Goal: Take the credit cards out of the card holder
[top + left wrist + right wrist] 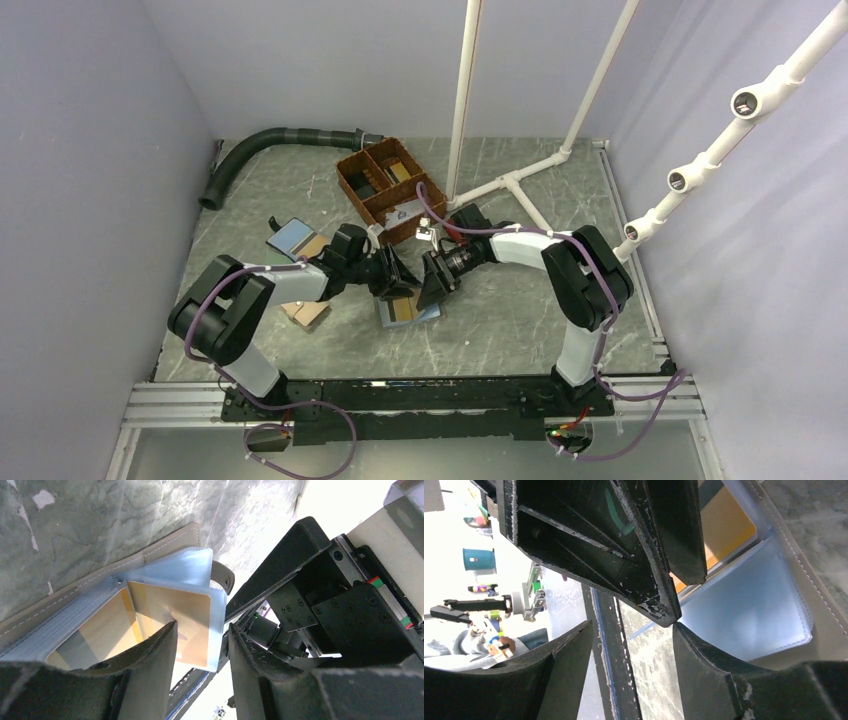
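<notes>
Card holder (408, 311) lies open, centre of the top view. Credit cards (165, 612) sit in its blue sleeves (190, 565), faces showing gold. Left gripper (202, 627) is part open, straddling a sleeve corner. Right gripper (633, 627) is part open and empty. I'd pin the taupe cover (165, 542) with the right and pinch card edge only, not plastic.
</notes>
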{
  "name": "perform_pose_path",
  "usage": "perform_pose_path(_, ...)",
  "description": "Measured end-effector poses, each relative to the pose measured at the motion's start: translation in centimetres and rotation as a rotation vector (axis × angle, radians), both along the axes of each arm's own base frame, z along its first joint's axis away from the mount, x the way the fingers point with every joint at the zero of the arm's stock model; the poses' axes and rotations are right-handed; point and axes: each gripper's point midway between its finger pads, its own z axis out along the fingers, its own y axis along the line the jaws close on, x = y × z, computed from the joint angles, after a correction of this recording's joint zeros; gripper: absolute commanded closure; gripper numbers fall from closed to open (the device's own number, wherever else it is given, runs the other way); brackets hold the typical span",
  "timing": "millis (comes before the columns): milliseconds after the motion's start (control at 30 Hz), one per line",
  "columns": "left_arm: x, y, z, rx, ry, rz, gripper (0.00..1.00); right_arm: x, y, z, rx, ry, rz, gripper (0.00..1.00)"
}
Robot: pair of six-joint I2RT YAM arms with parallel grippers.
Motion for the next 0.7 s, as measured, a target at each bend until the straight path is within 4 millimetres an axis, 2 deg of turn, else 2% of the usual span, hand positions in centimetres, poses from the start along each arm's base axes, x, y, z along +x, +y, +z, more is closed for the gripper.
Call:
perform_pose_path(133,0.2,0.0,0.1,-0.002,-0.008,0.004,0.53,-0.2,0.1,0.2,0.012,0.007,0.006,0.38)
perform_pose_path(300,0.3,-0.1,0.2,-0.006,-0.009,0.008,0.52,0.4,0.0,-0.5,-0.042,0.009,-0.031,0.49)
perform_pose_path(367,0.4,0.0,0.1,0.000,-0.010,0.015,0.52,1.0,0.0,-1.3,-0.084,0.002,-0.057,0.57)
perform_pose_path(433,0.4,0.1,0.0,0.010,-0.008,0.024,0.51,1.3,-0.2,-2.0,-0.124,-0.001,-0.082,0.70)
perform_pose_path(467,0.5,0.2,-0.1,0.016,-0.008,0.030,0.49,1.4,-0.3,-2.2,-0.137,-0.002,-0.090,0.77)
perform_pose_path(533,0.6,0.5,0.2,0.028,-0.015,0.045,0.46,1.7,-0.3,-2.6,-0.158,0.000,-0.106,0.98)
perform_pose_path(700,0.7,1.2,1.9,0.032,-0.068,0.085,0.43,2.0,-0.5,-3.1,-0.179,0.019,-0.133,1.00)
